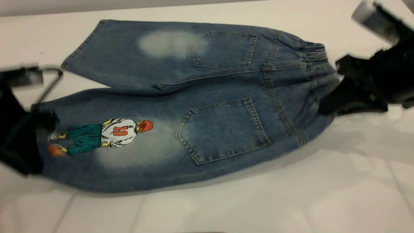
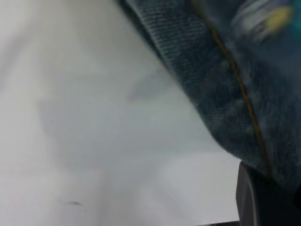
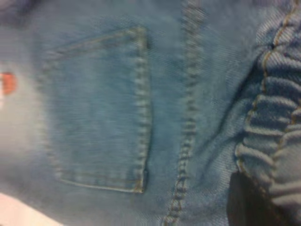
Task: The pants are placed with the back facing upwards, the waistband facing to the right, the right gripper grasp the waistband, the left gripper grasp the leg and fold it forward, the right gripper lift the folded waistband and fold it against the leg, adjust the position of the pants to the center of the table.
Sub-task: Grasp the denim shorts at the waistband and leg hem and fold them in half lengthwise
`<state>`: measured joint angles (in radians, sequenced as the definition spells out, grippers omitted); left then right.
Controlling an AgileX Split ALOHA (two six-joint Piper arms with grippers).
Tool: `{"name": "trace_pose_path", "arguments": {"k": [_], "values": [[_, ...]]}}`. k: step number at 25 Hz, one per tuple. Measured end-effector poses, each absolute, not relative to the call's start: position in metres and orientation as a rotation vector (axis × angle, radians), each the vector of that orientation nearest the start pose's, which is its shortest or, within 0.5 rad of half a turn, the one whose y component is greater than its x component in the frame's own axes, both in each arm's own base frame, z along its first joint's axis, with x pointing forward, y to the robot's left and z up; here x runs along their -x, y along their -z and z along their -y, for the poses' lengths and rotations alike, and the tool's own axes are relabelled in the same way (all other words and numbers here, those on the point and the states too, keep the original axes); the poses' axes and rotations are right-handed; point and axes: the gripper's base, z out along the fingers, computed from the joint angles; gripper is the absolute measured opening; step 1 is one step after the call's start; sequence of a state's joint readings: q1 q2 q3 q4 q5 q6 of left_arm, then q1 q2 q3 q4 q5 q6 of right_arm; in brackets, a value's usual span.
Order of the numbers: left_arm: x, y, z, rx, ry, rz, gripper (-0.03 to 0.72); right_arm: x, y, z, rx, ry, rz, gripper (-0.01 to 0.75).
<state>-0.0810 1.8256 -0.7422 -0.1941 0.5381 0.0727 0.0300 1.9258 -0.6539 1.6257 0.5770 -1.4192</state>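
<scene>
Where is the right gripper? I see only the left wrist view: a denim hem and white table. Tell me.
Observer: The right gripper is at the elastic waistband, at the exterior view's right.
Operator: Say which leg my left gripper is at.
Observer: The left gripper is at the hem of the leg with the number 10 player print, the lower one in the exterior view.
Operator: Report how the pants lie.
Observer: The pants lie flat and unfolded on the table, both back pockets up.
</scene>
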Motion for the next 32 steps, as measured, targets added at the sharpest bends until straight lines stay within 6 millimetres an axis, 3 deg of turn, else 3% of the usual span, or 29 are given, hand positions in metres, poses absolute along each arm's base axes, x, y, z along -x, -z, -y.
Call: {"name": "trace_pose_path", "arguments": {"k": [6,11,14,23,32], "values": [[-0.285,-0.177,0.033,-0.069,0.188,-2.836,0.043,-0.272,-0.141,-0.058,0.018,-0.822,-2.576,0.041],[-0.305,-0.214,0.034,-0.084,0.170,-2.640,0.043,-0.284,-0.156,-0.055,0.031,-0.770,-2.535,0.041],[-0.320,-0.215,0.033,-0.078,0.153,-2.569,0.043,-0.300,-0.153,-0.055,0.004,-0.754,-2.532,0.041],[-0.374,-0.174,0.033,-0.049,0.101,-2.440,0.043,-0.349,-0.125,-0.053,-0.064,-0.728,-2.557,0.041],[-0.426,-0.152,0.035,-0.082,0.046,-2.288,0.043,-0.389,-0.113,-0.048,-0.155,-0.648,-2.502,0.041]]}}
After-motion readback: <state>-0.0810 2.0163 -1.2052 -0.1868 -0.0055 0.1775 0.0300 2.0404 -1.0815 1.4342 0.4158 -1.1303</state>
